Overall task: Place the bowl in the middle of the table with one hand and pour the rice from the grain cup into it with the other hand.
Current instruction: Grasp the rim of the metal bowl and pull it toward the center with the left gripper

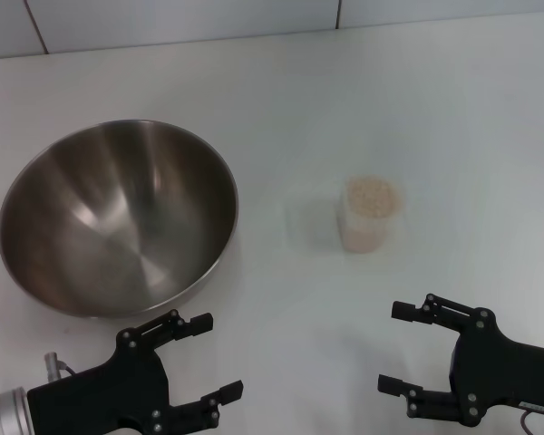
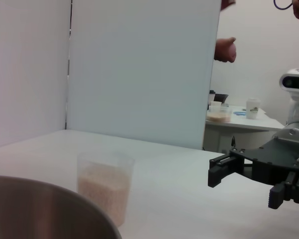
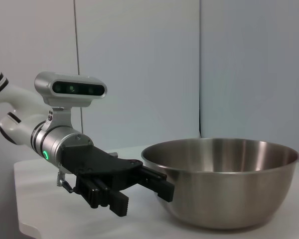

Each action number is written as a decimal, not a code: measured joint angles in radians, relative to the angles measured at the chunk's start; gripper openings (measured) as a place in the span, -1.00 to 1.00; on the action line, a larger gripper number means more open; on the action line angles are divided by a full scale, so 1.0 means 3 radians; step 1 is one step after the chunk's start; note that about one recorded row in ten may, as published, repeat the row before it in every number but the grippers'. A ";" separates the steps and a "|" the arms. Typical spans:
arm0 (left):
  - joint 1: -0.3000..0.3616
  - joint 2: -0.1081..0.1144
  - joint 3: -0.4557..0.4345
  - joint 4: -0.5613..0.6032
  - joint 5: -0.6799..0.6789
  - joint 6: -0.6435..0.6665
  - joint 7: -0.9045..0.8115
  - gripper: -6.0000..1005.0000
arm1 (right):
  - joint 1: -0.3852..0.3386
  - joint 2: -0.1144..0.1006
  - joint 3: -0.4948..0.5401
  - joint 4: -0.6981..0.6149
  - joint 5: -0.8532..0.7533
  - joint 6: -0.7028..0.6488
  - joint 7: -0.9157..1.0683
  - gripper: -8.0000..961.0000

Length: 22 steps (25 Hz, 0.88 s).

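Note:
The steel bowl (image 1: 118,216) stands empty on the left part of the white table (image 1: 363,100); it also shows in the right wrist view (image 3: 222,181) and, as a rim, in the left wrist view (image 2: 45,211). The clear grain cup (image 1: 372,214) stands upright right of centre, filled with rice (image 1: 374,193); the left wrist view shows it (image 2: 104,186) too. My left gripper (image 1: 213,358) is open, just in front of the bowl's near side, apart from it. My right gripper (image 1: 397,349) is open, in front of the cup and well short of it.
A grey tiled strip (image 1: 163,23) runs along the table's far edge. Beyond a white screen (image 2: 139,69), a side table (image 2: 239,122) with cups and a person's hand (image 2: 225,50) show in the left wrist view.

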 joint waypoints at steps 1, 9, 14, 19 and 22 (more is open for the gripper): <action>0.0001 -0.0002 0.0003 0.0009 0.0004 -0.0015 0.0012 0.61 | 0.0000 0.0000 0.0001 0.0000 0.0000 0.0001 0.0000 0.67; 0.0003 -0.0010 0.0020 0.0020 0.0007 -0.0036 0.0034 0.59 | 0.0002 0.0005 0.0000 0.0000 -0.0007 0.0043 0.0000 0.67; 0.0004 -0.0011 0.0025 0.0022 0.0007 -0.0036 0.0035 0.58 | 0.0002 0.0009 0.0000 0.0001 -0.0007 0.0044 0.0000 0.66; 0.0005 -0.0011 0.0029 0.0024 0.0006 -0.0041 0.0036 0.57 | 0.0002 0.0009 0.0000 0.0000 -0.0007 0.0046 0.0000 0.66; 0.0006 -0.0011 0.0013 0.0045 0.0057 0.0034 0.0039 0.56 | 0.0001 0.0008 0.0009 0.0005 -0.0007 0.0048 -0.0013 0.66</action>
